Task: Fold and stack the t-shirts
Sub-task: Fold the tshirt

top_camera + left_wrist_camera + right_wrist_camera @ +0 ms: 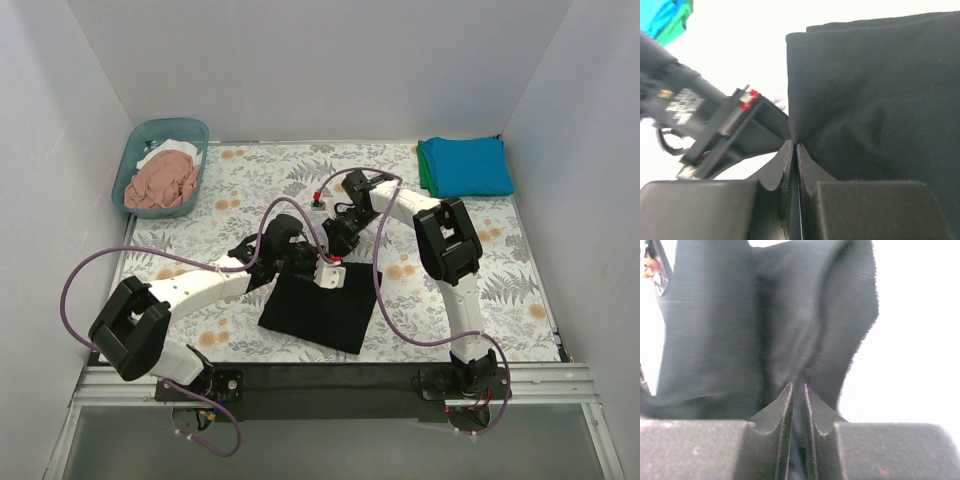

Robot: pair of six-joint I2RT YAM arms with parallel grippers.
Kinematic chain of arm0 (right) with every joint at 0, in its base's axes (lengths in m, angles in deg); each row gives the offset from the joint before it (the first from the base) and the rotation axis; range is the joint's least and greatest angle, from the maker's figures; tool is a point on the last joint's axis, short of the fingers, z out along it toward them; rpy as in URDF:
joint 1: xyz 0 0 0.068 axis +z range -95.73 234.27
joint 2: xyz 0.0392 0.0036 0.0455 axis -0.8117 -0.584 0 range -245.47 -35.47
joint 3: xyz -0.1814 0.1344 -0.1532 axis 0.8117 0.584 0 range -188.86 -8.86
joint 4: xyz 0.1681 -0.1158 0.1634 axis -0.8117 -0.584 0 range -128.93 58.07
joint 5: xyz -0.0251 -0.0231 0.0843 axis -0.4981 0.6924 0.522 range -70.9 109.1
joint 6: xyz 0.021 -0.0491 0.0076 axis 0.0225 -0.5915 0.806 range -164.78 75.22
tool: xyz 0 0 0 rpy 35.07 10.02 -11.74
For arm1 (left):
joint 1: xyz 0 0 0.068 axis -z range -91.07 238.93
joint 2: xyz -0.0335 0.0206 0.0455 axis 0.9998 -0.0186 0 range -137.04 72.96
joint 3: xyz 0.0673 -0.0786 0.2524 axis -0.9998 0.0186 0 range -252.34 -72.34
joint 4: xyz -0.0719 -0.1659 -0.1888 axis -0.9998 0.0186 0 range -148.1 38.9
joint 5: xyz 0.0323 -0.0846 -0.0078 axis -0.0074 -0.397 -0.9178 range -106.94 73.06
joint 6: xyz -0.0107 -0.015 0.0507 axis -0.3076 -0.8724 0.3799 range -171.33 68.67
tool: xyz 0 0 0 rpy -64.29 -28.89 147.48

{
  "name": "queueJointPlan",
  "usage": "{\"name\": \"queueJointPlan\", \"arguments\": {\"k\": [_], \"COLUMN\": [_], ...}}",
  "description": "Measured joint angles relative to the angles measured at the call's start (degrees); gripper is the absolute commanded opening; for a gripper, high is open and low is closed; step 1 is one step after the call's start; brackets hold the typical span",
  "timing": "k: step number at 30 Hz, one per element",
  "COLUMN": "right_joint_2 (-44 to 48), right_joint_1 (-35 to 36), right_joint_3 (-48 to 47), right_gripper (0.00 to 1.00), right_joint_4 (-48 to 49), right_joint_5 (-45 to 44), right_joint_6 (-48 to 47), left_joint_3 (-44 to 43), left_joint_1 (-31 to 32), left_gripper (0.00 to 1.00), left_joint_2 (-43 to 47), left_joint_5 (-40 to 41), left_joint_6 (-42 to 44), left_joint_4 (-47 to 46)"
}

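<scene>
Two robot arms meet over one black t-shirt (320, 312), which lies folded into a rough square on the floral table cloth (520, 290) near the front middle of the table. Both grippers hold its far edge. In the left wrist view, the left gripper (794, 146) has its two fingers pressed together, pinching a corner fold of the black cloth. In the right wrist view, the right gripper (798, 387) has its two fingers almost closed, with a bunched ridge of the same cloth caught between them. From above, the two grippers sit just beside each other at the shirt's far edge, near its middle.

Four other garments are visible. A teal-blue t-shirt (470, 166) lies folded at the far right corner on top of a green t-shirt (424, 172), of which only the left edge shows. At the far left corner stands one teal plastic tub (132, 160), holding a crumpled dusty pink t-shirt (164, 184) with a white t-shirt (178, 148) behind it. The stack and the tub are both well apart from the black shirt.
</scene>
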Motion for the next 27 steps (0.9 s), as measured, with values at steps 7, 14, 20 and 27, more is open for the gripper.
{"name": "queueJointPlan", "arguments": {"k": [7,14,20,27], "right_joint_2": [-5.27,-5.25,-5.22,1.73], "right_joint_1": [-1.25,-1.22,-2.54,-9.57], "right_joint_3": [-0.57,-0.92,-6.43,-10.32], "right_gripper": [0.19,0.2,0.38,0.49], "right_joint_4": [-1.36,-1.88,-2.93,-2.73], "right_joint_5": [3.96,3.67,-3.19,-12.15], "right_joint_6": [0.33,-0.02,0.07,-1.73], "left_joint_3": [3.28,10.16,11.63,-2.32], "left_joint_1": [0.2,0.17,0.09,-5.9], "left_gripper": [0.0,0.15,0.48,0.64], "left_joint_2": [1.57,-2.27,-4.46,1.46], "left_joint_5": [-0.9,-0.55,0.09,-5.07], "left_joint_6": [1.36,2.73,-1.01,-22.88], "left_joint_4": [-7.56,-21.64,-26.36,-9.07]}}
